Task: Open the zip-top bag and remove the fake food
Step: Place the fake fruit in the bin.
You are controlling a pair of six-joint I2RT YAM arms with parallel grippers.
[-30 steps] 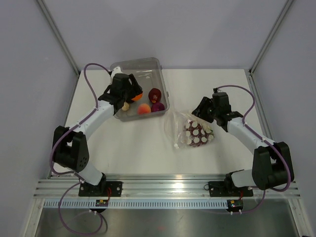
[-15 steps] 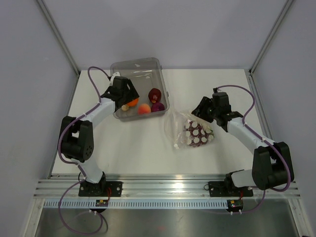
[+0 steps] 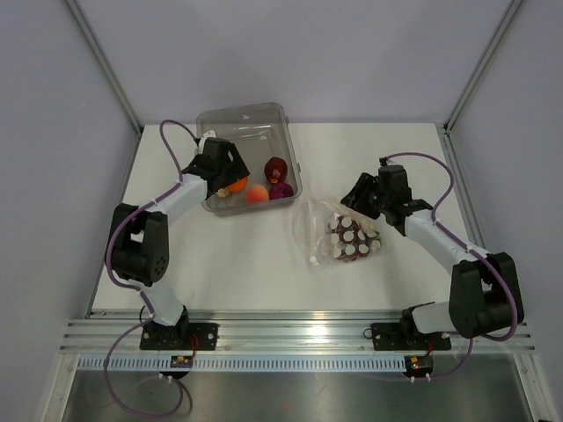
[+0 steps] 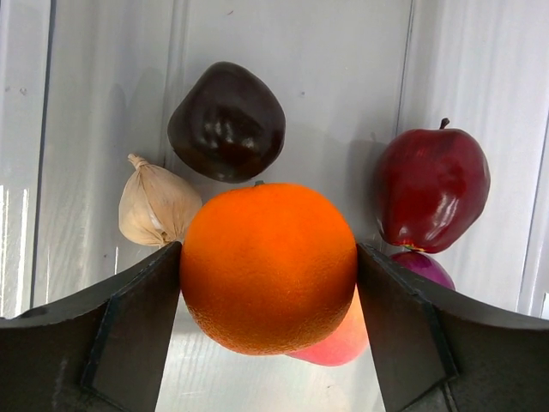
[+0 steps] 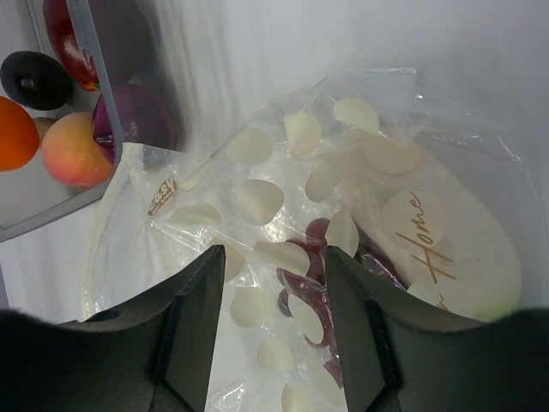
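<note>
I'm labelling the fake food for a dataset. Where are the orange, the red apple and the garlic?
orange (image 4: 268, 266), left wrist view, middle of its front face.
red apple (image 4: 431, 189), left wrist view, centre of its glossy side.
garlic (image 4: 157, 206), left wrist view, middle of the bulb.

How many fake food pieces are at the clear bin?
6: orange in the left gripper; garlic and dark plum beyond it; red apple, purple piece and peach beside it. More may be hidden.
</note>
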